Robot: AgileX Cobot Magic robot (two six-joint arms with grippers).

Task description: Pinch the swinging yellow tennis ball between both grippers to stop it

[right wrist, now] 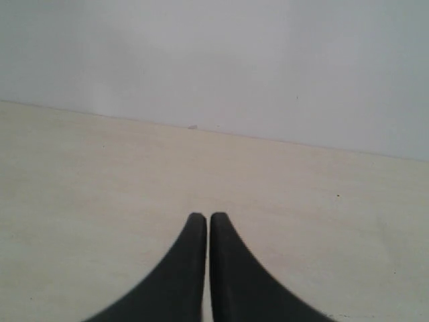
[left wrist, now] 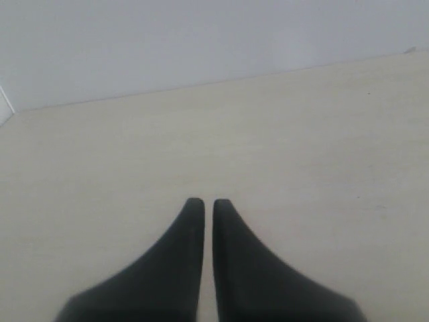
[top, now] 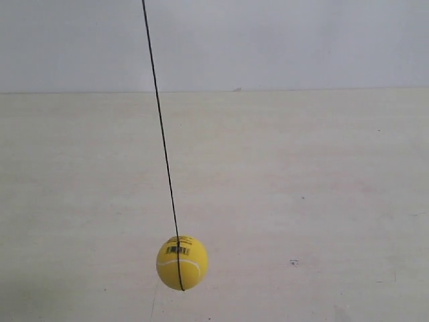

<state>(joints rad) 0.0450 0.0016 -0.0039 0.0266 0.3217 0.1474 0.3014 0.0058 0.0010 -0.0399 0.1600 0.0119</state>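
The yellow tennis ball (top: 181, 262) hangs low in the exterior view, left of centre, on a thin black cord (top: 161, 127) that slants down from the top edge. Its barcode label and white seam face the camera. Neither arm shows in the exterior view. My left gripper (left wrist: 202, 204) is shut with nothing between its black fingers, pointing over the pale table. My right gripper (right wrist: 203, 218) is likewise shut and empty. The ball appears in neither wrist view.
A pale wooden table (top: 301, 168) fills the lower scene and meets a plain white wall (top: 268, 40) at the back. A small dark speck (top: 293, 262) marks the tabletop right of the ball.
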